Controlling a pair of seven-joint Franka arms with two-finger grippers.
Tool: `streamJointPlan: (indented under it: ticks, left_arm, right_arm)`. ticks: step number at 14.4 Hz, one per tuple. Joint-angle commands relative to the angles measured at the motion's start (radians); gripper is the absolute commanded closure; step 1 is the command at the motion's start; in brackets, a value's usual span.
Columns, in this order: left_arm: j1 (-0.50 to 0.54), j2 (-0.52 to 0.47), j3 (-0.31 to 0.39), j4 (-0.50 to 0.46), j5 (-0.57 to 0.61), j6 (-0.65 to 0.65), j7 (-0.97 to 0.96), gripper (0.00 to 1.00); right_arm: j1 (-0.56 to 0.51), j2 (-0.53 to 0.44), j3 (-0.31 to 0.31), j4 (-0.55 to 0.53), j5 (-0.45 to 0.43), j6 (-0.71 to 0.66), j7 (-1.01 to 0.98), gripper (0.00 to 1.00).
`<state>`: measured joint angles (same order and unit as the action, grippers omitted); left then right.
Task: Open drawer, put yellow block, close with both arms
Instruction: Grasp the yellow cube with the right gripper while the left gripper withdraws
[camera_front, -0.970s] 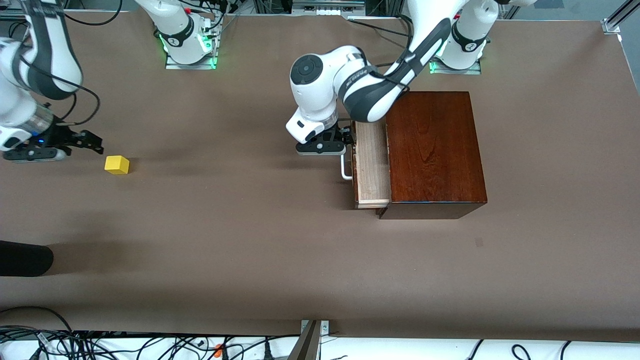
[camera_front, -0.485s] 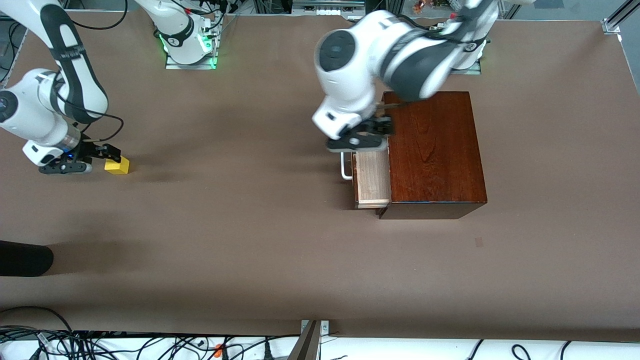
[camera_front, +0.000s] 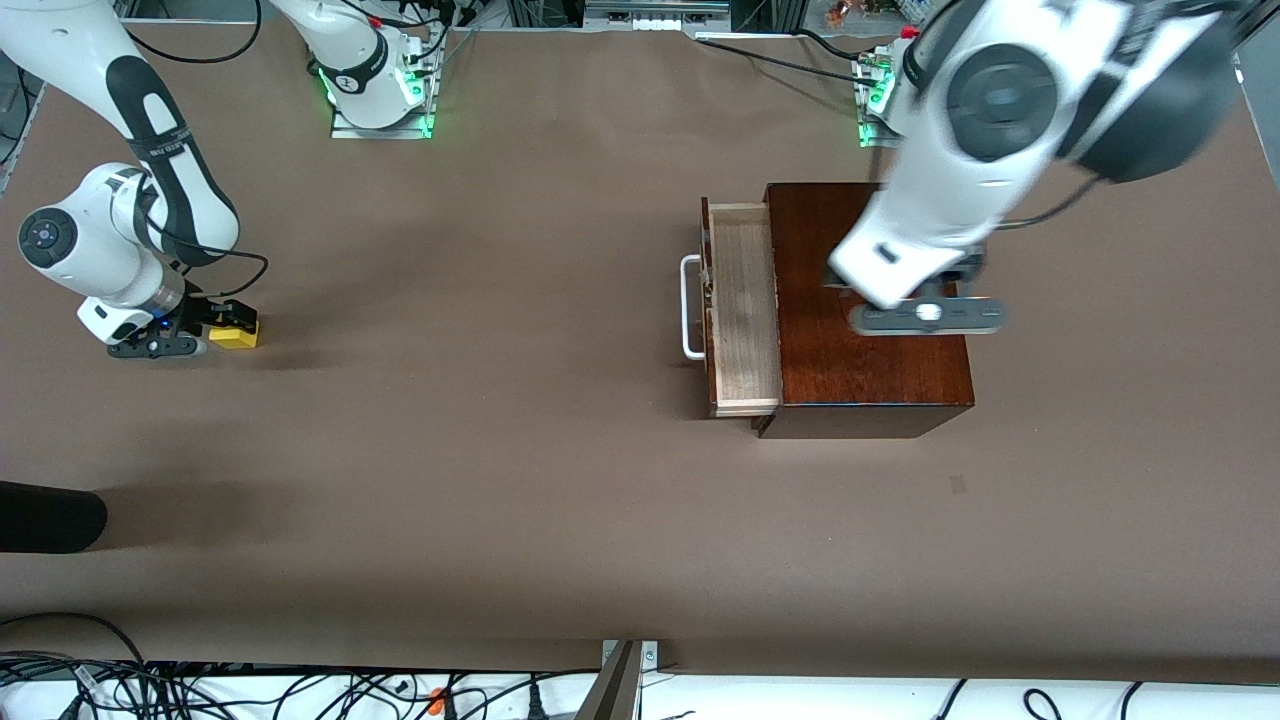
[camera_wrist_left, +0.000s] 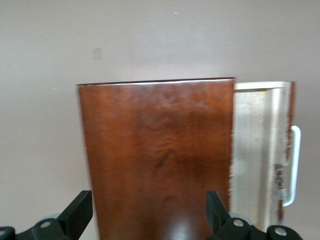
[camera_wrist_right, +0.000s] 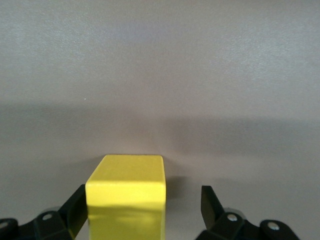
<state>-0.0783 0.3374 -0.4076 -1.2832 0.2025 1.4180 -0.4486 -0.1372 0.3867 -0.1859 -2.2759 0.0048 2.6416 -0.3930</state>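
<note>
The right gripper (camera_wrist_right: 142, 212) straddles the yellow block (camera_wrist_right: 127, 192) with fingers spread wide, one touching, nothing clamped, while the left gripper (camera_wrist_left: 150, 220), open and empty, hangs over the wooden box (camera_front: 865, 300).

The left arm (camera_front: 1010, 130) is motion-blurred above the wooden box (camera_front: 870, 360), hiding part of the box top. In the right wrist view, the yellow block (camera_wrist_right: 126, 197) is cut off by the frame edge. The drawer (camera_front: 742, 300) interior is partly hidden inside the box.
</note>
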Motion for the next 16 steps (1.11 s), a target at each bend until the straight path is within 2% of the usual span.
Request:
streamJointPlan:
  ticks: [1,2,3,4,5,6,8,10,12,16]
  left_arm:
    - [0.054,-0.072,0.018,-0.027,-0.046,-0.025,0.135,0.00]
    - [0.060,-0.090,0.059,-0.034,-0.060,-0.024,0.187,0.00]
    - [0.048,-0.122,0.129,-0.063,-0.090,-0.022,0.249,0.00]
    - [0.026,-0.162,0.212,-0.102,-0.130,-0.008,0.310,0.00]
    - [-0.004,-0.190,0.296,-0.145,-0.164,0.012,0.371,0.00]
    - [-0.014,-0.222,0.347,-0.189,-0.173,0.038,0.411,0.00]
    - [-0.020,-0.303,0.375,-0.316,-0.161,0.172,0.412,0.00]
    - [-0.018,-0.343,0.444,-0.396,-0.170,0.274,0.418,0.00]
    - [-0.018,-0.348,0.464,-0.404,-0.172,0.269,0.424,0.00]
    - [-0.020,-0.339,0.440,-0.351,-0.172,0.173,0.420,0.00]
  right_arm:
    - [-0.010,0.012,0.008,0.018,0.012,0.008,-0.033,0.60]
    - [-0.010,0.011,0.008,0.018,0.012,0.005,-0.035,0.79]
    - [-0.009,0.006,0.010,0.021,0.012,0.000,-0.033,0.92]
    - [-0.009,-0.005,0.011,0.021,0.014,-0.006,-0.032,1.00]
    - [-0.007,-0.032,0.013,0.027,0.014,-0.032,-0.032,1.00]
    - [-0.005,-0.067,0.014,0.051,0.014,-0.095,-0.030,1.00]
    - [-0.004,-0.127,0.014,0.155,0.014,-0.293,-0.032,1.00]
    - [-0.004,-0.167,0.029,0.292,0.017,-0.511,-0.029,1.00]
    - [-0.001,-0.199,0.045,0.427,0.017,-0.717,-0.020,1.00]
    - [0.001,-0.221,0.091,0.671,0.017,-1.030,0.038,1.00]
